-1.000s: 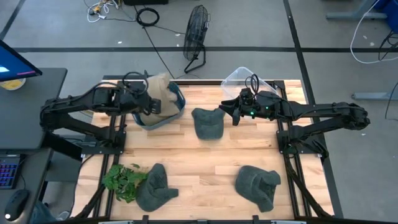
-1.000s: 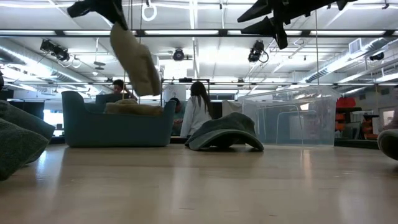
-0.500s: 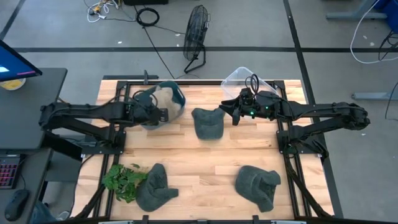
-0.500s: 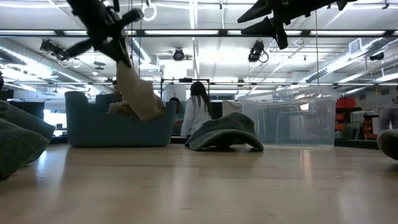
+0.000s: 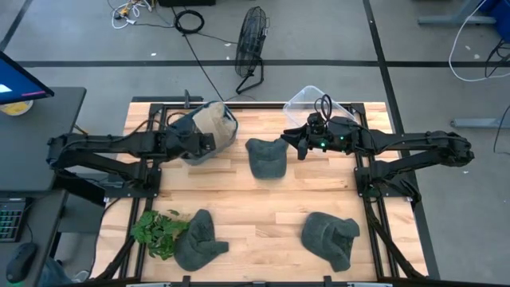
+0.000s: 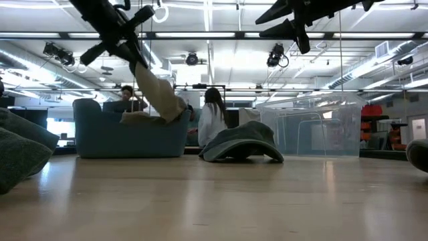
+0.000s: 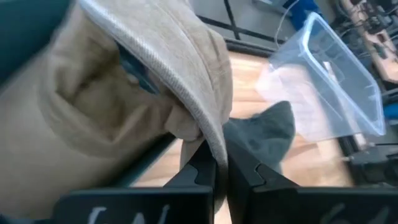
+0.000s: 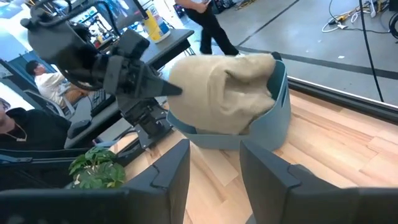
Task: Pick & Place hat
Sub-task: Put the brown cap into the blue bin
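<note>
My left gripper (image 5: 202,143) is shut on a tan hat (image 5: 209,119) over the blue basket (image 5: 229,131) at the far left of the table. In the low view the tan hat (image 6: 158,94) slants down from the gripper (image 6: 129,48), and its lower end dips behind the basket's rim (image 6: 127,130). My right gripper (image 5: 290,140) hovers open above the table, just right of a dark green hat (image 5: 267,157) that lies flat on the wood. The right wrist view looks between its spread fingers (image 8: 214,177) at the tan hat (image 8: 230,90) in the basket. My left gripper pinches the tan hat's ribbed edge (image 7: 214,140) between its two shut fingers (image 7: 202,168). The fingers come from the table's left, slanting down. The hat hangs below and beyond them, with its lower part inside the blue basket (image 7: 25,37).
A clear plastic bin (image 5: 315,102) stands at the far edge behind my right gripper. Two more dark green hats (image 5: 199,237) (image 5: 331,237) lie near the near edge, with a leafy green plant (image 5: 155,229) at the near left. Bare wood shows in the middle.
My left gripper has moved down and toward the table's right, still shut on the tan hat. The hat, which hung clear above the basket, has dropped so that its lower end lies inside the basket and it slants over the rim. My right arm has kept still.
</note>
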